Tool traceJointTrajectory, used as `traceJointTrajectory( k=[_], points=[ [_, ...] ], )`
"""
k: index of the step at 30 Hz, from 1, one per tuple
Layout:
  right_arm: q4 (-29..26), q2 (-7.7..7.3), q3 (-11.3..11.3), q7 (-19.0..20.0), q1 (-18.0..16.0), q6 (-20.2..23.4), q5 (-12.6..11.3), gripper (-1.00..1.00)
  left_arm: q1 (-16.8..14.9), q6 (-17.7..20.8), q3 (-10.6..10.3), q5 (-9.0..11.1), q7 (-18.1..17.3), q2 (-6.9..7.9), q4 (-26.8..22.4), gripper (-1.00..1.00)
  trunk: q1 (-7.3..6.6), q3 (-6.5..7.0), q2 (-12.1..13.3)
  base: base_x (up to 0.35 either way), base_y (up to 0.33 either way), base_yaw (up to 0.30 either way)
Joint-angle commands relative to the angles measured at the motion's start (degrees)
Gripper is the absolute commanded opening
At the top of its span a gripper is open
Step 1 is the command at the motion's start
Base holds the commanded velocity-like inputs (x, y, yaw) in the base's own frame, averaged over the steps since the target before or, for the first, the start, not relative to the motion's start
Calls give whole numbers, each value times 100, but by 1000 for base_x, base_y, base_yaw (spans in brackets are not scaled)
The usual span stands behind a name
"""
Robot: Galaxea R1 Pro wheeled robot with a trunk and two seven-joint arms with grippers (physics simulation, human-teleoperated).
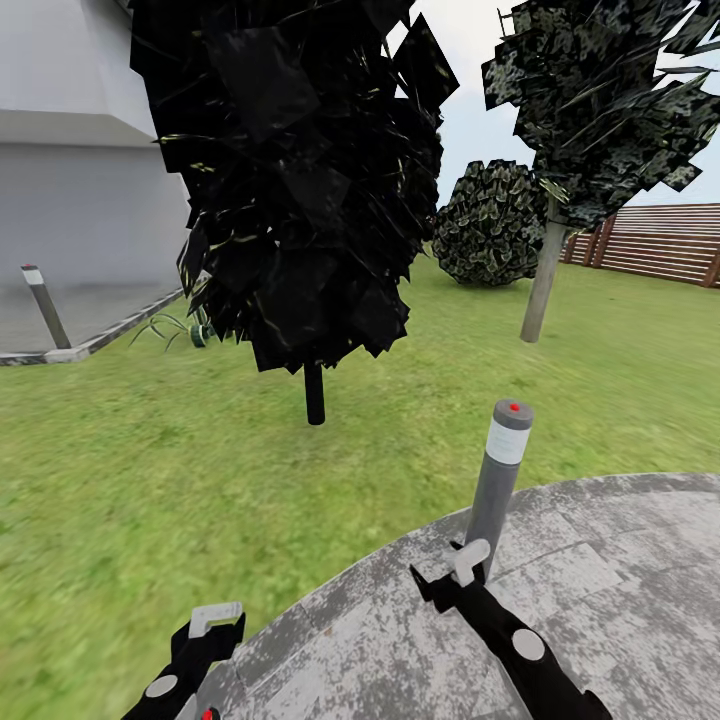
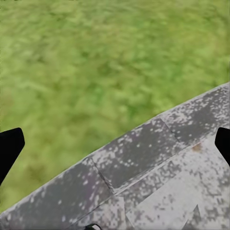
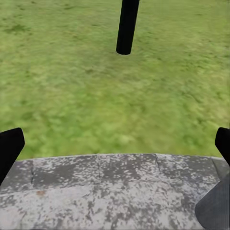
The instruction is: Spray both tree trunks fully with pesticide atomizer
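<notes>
Both the left gripper [image 1: 218, 618] and right gripper [image 1: 465, 570] hang spread and empty over the stone floor [image 1: 620, 600]. A grey bollard light [image 1: 498, 480] stands just beyond the right one — past it, lawn [image 1: 150, 450] and a black-leaved tree [image 1: 300, 180].

Black-foliaged tree [image 1: 300, 170] dominates centre of head view; thin dark stem [image 1: 315, 392] meets the grass well beyond the paving's curved edge. Same stem [image 3: 127, 26] shows in right wrist view, standing in grass.

Grey bollard light [image 1: 498, 488], pale band and red dot on top, upright on the paving just inside its curved edge.

Second bollard light [image 1: 43, 305] far left, tilted, beside a pale kerb [image 1: 100, 340].

Grey building wall [image 1: 80, 150] behind it.

Low striped plant [image 1: 175, 328] near the kerb.

Rounded dark bush [image 1: 492, 225] far back.

Brown slat fence [image 1: 655, 243] at right.
</notes>
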Motion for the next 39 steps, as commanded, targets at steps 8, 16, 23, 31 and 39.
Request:
traceJointTrajectory(
  k=[8,16,23,31,39],
  points=[
    [-13,-26,32,15,-3,-22,51,100,-3,-19,-9,19,7,-8,-45,100,-1,-5,-2,0,0,0],
    [-32,-34,11,567,-3,-19,56,100,-18,-12,-4,19,1,1,-52,100,87,-77,-163,0,0,0],
    [-47,-36,-7,854,-3,-14,60,100,-26,-4,-1,19,9,3,-50,100,241,-203,-443,0,0,0],
    [-124,-30,-27,859,-300,806,46,100,-128,-2,-1,15,10,1,-65,100,416,-370,-764,0,0,0],
    [-1241,-26,10,966,-749,1786,36,100,-530,8,-1,18,26,18,-22,100,592,-585,-1085,0,0,0]
  ],
)
